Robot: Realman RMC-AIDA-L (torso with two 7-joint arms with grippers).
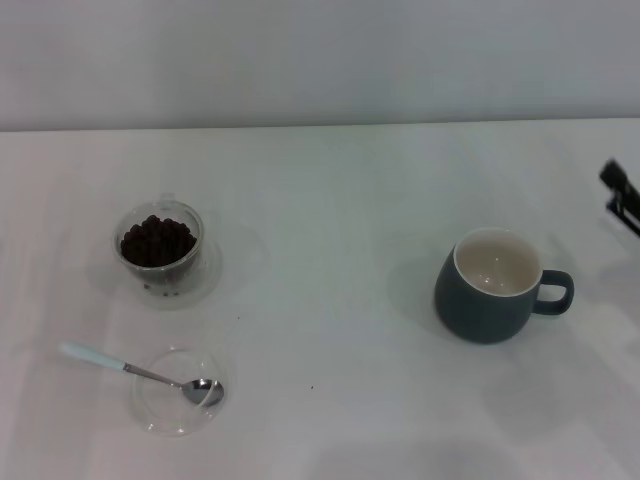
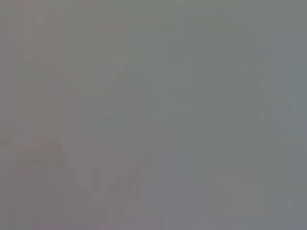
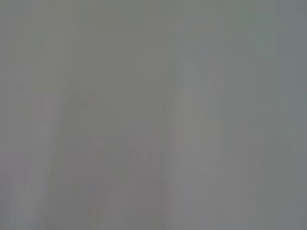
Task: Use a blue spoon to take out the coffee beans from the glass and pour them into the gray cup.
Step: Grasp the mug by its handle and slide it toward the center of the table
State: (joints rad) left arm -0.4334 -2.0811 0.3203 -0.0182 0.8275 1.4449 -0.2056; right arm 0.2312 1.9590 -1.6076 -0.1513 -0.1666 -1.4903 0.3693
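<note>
- While both wrist views are showing only a featureless grey field, the head view is giving the full layout on the white desk [image 1: 330, 200].
- The small clear glass cup with round walls [image 1: 160, 246] is standing upright on the left part of the desk, and it is holding a heap of small dark brown coffee beans [image 1: 157, 241] that is filling most of it.
- The small teaspoon with a pale blue handle and shiny silver bowl [image 1: 140, 372] is lying nearer the robot than the glass, with its bowl resting inside a flat shallow clear round dish [image 1: 160, 415] and its handle sticking out over the dish rim toward the left.
- The rounded dark blue-gray ceramic mug with a cream-white inside [image 1: 490, 290] is standing upright on the right part of the desk, well apart from the glass, with its loop handle pointing right.
- The mug is showing a bare inside.
- The right tool [image 1: 622, 195] is appearing only as a dark part at the right edge, beyond the mug and clear of it; whether it is spread or pressed together cannot be told.
- The left tool is out of view.
</note>
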